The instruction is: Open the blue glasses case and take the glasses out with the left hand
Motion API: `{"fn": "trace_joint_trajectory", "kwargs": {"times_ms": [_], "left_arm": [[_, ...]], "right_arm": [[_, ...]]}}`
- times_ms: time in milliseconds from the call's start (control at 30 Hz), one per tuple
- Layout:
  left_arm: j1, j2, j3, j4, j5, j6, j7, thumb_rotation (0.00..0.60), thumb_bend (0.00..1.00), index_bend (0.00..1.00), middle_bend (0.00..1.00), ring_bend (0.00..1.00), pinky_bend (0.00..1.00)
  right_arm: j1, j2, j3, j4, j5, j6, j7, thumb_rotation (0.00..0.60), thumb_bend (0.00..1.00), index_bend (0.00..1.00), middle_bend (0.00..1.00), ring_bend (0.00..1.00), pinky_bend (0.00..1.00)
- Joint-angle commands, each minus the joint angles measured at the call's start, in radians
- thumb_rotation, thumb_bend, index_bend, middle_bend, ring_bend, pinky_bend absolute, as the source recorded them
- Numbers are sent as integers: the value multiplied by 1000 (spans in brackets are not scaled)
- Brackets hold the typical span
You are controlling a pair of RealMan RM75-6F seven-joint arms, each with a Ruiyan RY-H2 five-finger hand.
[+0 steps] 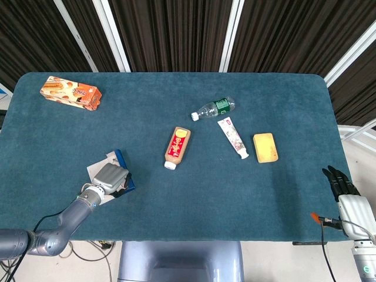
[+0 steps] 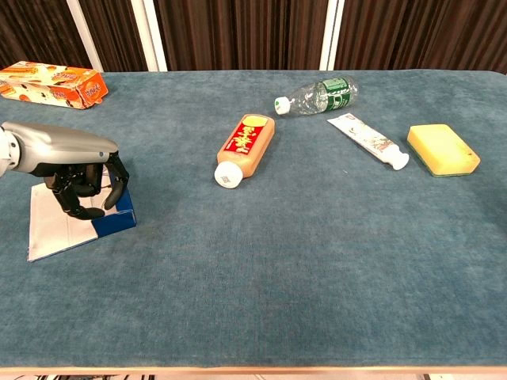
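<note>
The blue glasses case [image 2: 116,219] lies open near the table's front left, its white lining [image 2: 54,226] facing up; the head view shows its blue edge [image 1: 124,174] as well. My left hand [image 2: 81,165] [image 1: 110,175] hangs over the open case with its dark fingers [image 2: 76,190] curled down onto the lining beside the blue wall. No glasses can be seen in the fingers; whether any lie under the hand cannot be told. Off the table's right front corner, my right hand [image 1: 344,187] holds nothing, its fingers straight.
An orange snack box [image 2: 52,84] sits far left. Mid-table lie a sauce bottle [image 2: 246,146], a clear water bottle [image 2: 318,95], a white tube [image 2: 367,140] and a yellow sponge [image 2: 443,148].
</note>
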Motion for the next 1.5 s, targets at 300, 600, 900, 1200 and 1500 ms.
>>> {"fn": "trace_joint_trajectory", "kwargs": {"times_ms": [300, 600, 900, 1200, 1500], "left_arm": [[-2, -16, -24, 16, 40, 55, -3, 600, 218, 257, 951, 837, 918], [-24, 15, -7, 22, 52, 18, 19, 600, 195, 252, 951, 837, 918], [-27, -21, 5, 64, 81, 14, 30, 600, 195, 249, 951, 837, 918], [-19, -80, -12, 138, 96, 38, 18, 600, 196, 249, 958, 846, 925], [-14, -147, -57, 224, 95, 62, -10, 600, 206, 256, 965, 849, 930]], "right_arm": [[0, 0, 1, -2, 3, 0, -1, 600, 159, 0, 0, 0, 187], [1, -2, 2, -3, 6, -1, -5, 600, 159, 0, 0, 0, 187], [0, -3, 4, -4, 10, -1, -5, 600, 159, 0, 0, 0, 187], [1, -2, 4, -4, 12, -2, -4, 600, 159, 0, 0, 0, 187], [1, -1, 5, -6, 15, -5, -3, 600, 160, 0, 0, 0, 187]]}}
